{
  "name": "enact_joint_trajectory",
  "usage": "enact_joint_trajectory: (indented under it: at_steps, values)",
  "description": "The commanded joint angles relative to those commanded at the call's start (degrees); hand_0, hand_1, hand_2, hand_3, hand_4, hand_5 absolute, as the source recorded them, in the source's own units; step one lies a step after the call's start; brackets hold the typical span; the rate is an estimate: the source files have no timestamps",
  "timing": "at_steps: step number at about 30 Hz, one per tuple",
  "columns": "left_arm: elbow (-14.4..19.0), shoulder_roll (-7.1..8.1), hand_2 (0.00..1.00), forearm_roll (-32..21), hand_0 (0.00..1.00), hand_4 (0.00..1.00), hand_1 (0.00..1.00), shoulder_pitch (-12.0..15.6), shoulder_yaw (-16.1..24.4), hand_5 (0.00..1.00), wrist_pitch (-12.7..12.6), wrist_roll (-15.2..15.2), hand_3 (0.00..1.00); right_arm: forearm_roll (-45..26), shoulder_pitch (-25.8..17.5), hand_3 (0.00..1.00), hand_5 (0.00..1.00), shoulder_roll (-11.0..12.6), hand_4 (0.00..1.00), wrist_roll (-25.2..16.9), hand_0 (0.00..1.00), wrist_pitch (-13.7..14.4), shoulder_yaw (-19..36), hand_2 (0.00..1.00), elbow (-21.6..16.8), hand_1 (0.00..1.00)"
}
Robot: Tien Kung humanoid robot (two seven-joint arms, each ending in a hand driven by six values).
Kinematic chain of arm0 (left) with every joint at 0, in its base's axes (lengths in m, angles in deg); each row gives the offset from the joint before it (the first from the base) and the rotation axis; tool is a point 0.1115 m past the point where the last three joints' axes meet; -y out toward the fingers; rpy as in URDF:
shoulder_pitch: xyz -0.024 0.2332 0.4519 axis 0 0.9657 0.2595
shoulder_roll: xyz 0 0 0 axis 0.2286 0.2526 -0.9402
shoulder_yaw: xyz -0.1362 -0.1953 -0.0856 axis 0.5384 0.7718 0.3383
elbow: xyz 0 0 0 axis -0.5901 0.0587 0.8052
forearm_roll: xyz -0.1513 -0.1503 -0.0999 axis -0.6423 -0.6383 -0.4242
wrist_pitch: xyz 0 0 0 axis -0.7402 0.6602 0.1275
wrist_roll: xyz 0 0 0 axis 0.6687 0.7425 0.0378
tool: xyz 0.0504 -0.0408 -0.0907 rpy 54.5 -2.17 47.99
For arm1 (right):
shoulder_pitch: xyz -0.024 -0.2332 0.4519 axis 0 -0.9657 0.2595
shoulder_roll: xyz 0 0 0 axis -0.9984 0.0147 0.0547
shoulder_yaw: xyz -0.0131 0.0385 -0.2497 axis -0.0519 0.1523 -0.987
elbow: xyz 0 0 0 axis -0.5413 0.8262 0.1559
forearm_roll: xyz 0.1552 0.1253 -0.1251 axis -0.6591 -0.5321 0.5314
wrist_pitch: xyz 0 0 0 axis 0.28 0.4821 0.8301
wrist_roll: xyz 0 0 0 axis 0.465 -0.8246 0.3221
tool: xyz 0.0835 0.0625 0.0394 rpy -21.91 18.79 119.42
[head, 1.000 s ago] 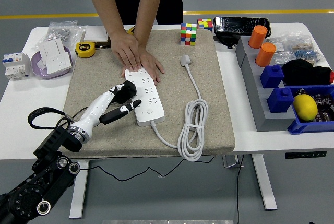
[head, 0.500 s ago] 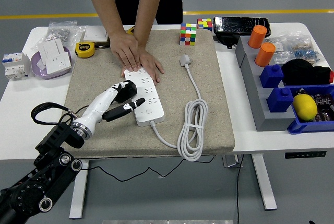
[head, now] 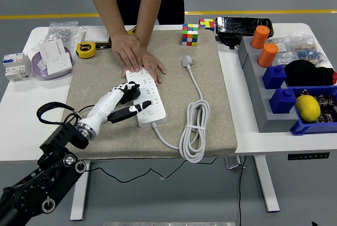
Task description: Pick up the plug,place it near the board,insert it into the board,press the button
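A white power strip lies on the beige mat, and its button is near the cable end. A person's two hands press down on the strip's far end. My left hand is shut on a black plug, which it holds over the strip's left edge. One finger lies stretched out across the strip's near half. I cannot tell whether the plug's pins touch a socket. The strip's own grey plug and coiled cable lie on the mat to the right.
Two Rubik's cubes stand at the mat's far edge. A yellow tape measure, a purple bowl with a wall socket and a circuit breaker sit at the left. Blue bins, a lemon and orange cups fill the right.
My left hand has moved right and slightly forward, carrying the black plug a little further over the strip's left edge. The person's hands have stayed put.
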Motion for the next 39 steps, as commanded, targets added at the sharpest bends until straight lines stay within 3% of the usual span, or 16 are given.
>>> enact_joint_trajectory:
  at_steps: [24, 32, 39]
  values:
    - [-0.6, 0.36, 0.964, 1.4, 0.998, 0.998, 0.998, -2.6, -4.3, 0.998, 0.4, 0.5, 0.912, 0.0, 0.1, 0.794, 0.934, 0.3, 0.998, 0.1, 0.830, 0.0, -0.5, 0.760, 0.0, 0.762]
    - [0.5, 0.38, 0.956, 2.0, 0.998, 0.998, 0.998, -3.0, -5.0, 0.998, 0.1, 0.3, 0.912, -0.2, 0.2, 0.794, 0.932, 0.3, 0.998, 0.2, 0.829, 0.0, -0.8, 0.760, 0.0, 0.763]
    - [4.4, 0.61, 0.920, 3.9, 0.998, 0.998, 0.974, -3.2, -4.7, 0.998, -0.9, -0.8, 0.893, -0.3, 0.3, 0.794, 0.932, 0.2, 0.998, 0.2, 0.829, 0.0, -0.8, 0.760, 0.0, 0.763]
